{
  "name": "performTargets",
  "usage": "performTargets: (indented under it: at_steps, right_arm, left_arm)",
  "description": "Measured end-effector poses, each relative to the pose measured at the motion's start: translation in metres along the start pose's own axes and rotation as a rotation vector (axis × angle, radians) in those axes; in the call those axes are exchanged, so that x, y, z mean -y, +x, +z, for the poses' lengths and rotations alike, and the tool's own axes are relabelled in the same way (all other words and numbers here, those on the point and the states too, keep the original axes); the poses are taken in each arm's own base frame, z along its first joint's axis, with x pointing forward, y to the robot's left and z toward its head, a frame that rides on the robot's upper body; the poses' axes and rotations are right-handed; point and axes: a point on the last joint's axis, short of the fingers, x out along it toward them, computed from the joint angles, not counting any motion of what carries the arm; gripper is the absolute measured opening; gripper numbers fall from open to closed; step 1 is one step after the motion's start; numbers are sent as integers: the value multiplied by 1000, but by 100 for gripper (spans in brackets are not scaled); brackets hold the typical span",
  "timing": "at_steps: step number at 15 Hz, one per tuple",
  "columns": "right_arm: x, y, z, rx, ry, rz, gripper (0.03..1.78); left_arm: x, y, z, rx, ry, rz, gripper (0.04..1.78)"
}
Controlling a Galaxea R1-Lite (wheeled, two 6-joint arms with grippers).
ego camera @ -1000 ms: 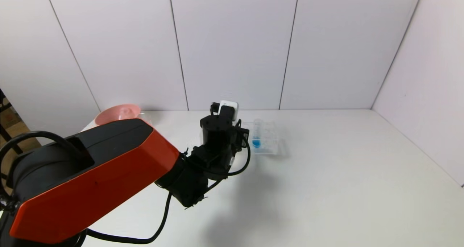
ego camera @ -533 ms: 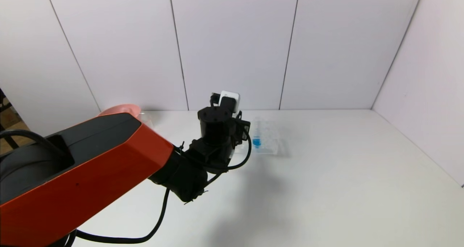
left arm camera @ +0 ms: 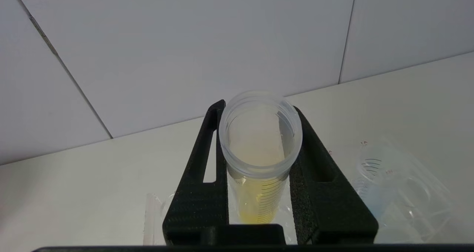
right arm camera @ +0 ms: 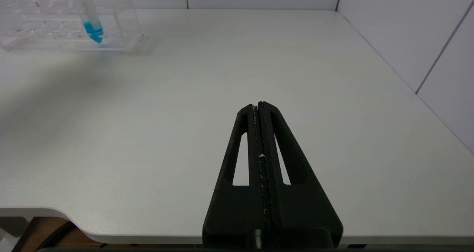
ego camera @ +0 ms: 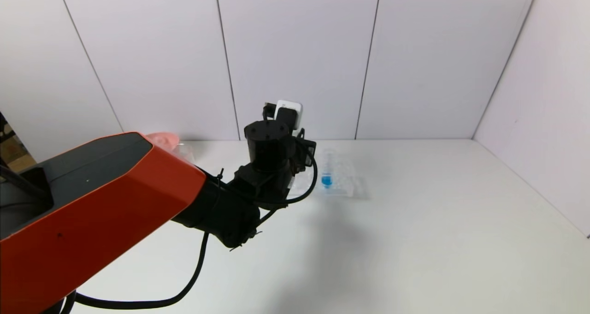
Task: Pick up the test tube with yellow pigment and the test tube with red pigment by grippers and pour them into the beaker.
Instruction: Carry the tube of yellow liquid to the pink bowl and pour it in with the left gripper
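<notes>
Left end effector risen, clamping yellow tube

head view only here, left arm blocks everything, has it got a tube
Observer: Yes. In the left wrist view the left gripper is shut on the yellow tube, upright, mouth open.
Operator: where's the right gripper
Observer: The right gripper is shut on nothing, low over the table by its near edge.
Operator: any red tube in the rack
Observer: None shows. The rack holds just a blue tube.
</notes>
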Motion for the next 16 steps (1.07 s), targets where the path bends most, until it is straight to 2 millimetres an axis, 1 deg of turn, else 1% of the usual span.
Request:
performTargets:
  at_steps: [4, 7, 9, 11, 13, 16]
  right_arm:
    - [0, 0, 0, 0, 0, 0, 11]
    - [0, 0, 0, 0, 0, 0, 11]
    - [0, 0, 0, 0, 0, 0, 11]
    - [0, 0, 0, 0, 0, 0, 11]
    - [0, 0, 0, 0, 0, 0, 11]
    - [0, 0, 0, 0, 0, 0, 11]
  left_arm:
    - [-6, -7, 20, 15, -2, 0, 48]
    - [-16, -17, 44, 12, 3, 6, 48]
    - [-26, -24, 63, 5, 8, 14, 48]
    - [-42, -31, 79, -9, 16, 36, 48]
    - [-63, -34, 92, -18, 24, 76, 48]
    - [-97, -38, 105, -27, 34, 115, 48]
